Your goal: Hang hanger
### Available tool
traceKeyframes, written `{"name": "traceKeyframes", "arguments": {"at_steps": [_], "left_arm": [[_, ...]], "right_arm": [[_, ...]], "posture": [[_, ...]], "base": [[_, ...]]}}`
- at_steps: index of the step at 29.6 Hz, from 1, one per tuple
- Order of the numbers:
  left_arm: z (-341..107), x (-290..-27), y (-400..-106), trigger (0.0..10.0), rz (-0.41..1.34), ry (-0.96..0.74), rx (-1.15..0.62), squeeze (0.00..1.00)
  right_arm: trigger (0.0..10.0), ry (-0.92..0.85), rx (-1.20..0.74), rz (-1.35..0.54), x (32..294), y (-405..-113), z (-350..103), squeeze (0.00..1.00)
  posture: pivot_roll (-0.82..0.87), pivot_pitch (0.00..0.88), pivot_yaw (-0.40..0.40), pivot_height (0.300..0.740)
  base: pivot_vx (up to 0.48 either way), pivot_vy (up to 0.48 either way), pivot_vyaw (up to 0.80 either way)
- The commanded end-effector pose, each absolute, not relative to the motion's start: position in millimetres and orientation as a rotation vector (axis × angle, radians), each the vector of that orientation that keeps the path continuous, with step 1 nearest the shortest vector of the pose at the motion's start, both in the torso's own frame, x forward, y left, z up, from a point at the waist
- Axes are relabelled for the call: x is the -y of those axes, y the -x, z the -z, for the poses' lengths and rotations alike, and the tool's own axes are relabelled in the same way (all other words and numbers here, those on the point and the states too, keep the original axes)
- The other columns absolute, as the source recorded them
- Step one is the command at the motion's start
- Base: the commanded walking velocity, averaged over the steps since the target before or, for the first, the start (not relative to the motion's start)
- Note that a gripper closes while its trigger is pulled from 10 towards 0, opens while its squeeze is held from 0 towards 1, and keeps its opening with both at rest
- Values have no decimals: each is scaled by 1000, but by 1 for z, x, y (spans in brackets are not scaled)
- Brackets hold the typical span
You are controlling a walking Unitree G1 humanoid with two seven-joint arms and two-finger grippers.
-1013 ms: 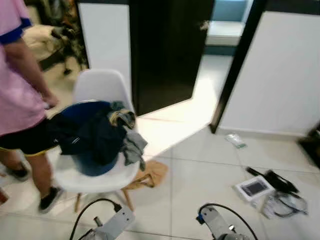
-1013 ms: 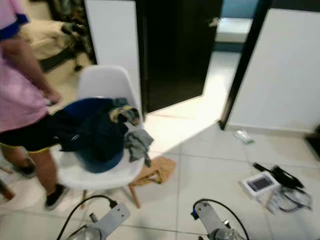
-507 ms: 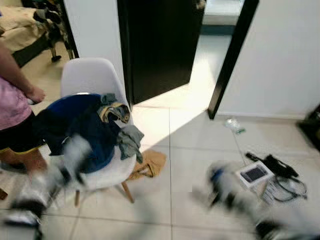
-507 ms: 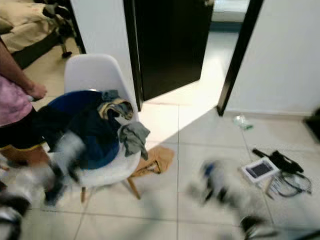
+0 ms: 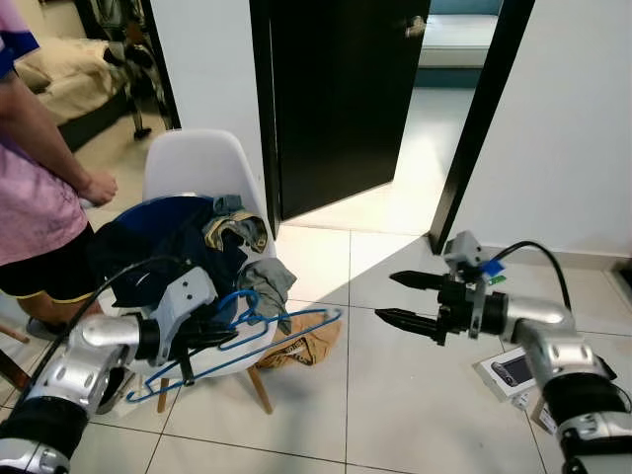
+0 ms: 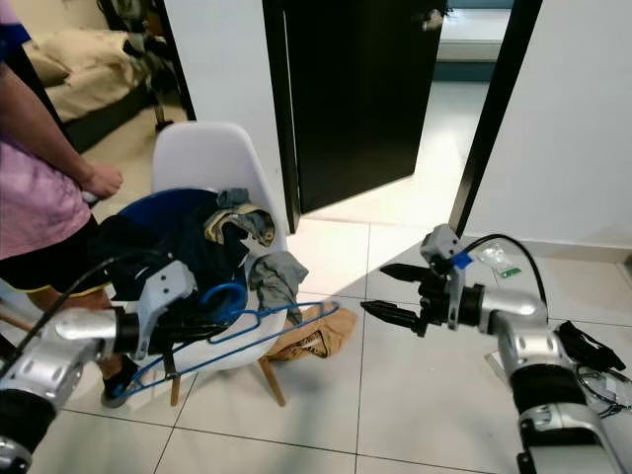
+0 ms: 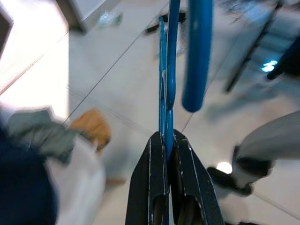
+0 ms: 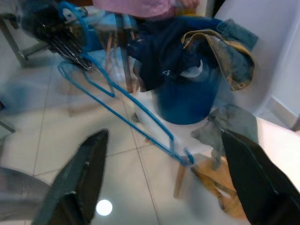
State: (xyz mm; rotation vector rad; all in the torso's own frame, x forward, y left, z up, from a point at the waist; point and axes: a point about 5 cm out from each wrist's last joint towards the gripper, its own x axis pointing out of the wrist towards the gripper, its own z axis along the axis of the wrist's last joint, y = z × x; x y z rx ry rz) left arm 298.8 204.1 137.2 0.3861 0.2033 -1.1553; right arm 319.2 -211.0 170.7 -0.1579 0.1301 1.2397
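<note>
Both arms have risen: left gripper (image 5: pixel 215 334) jaws pinch the blue hanger (image 5: pixel 262 341) lower left; right gripper (image 5: pixel 403 299) jaws spread, centre-right.

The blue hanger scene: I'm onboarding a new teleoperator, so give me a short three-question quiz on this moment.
1. True or false: the left tool is shut on the blue hanger.
2. How do the right tool's fingers stand? A) open with nothing between them B) shut on the hanger C) shut on a cloth
3. Fill in: the blue basket of clothes sits on a white ____.

Key: 1 true, the left wrist view shows both fingers pinching the hanger's wire. 2 A, it is raised apart from the hanger, toward the dark door. 3 chair; a person stands beside it.
</note>
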Motion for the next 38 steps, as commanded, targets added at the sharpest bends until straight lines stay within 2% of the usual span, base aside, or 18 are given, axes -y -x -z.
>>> {"name": "traceKeyframes", "arguments": {"at_steps": [1,2,7,9,10,19,27,38], "left_arm": [[-157,-206,-296,10000,1218,-369,-164,0],[-174,-202,-294,10000,1281,-369,-116,0],[-189,-195,-291,10000,1341,-377,-73,0],[-210,-176,-284,10000,1439,-459,-4,0],[-216,-171,-282,10000,1458,-498,16,0],[-229,-154,-281,10000,1455,-677,50,0],[-229,-151,-284,10000,1411,-766,38,0],[-237,-140,-282,10000,1390,-791,82,0]], "right_arm": [[10000,168,-79,-1358,201,-315,-190,0],[10000,208,-51,-1449,192,-309,-206,0],[10000,275,-36,-1526,182,-304,-217,0],[10000,447,1,-1585,158,-303,-237,0],[10000,511,7,-1592,151,-304,-242,0],[10000,703,-30,-1535,123,-308,-263,0],[10000,750,-124,-1506,118,-305,-261,0],[10000,765,-225,-1491,107,-301,-243,0]], "posture": [[35,0,-14,740],[36,0,-12,740],[35,0,-10,740],[32,0,-8,740],[32,0,-8,740],[24,0,-8,740],[24,0,-12,740],[16,0,-14,740]], "base": [[0,0,0],[0,0,0],[0,0,0],[0,0,0],[0,0,0],[0,0,0],[0,0,0],[0,0,0]]}}
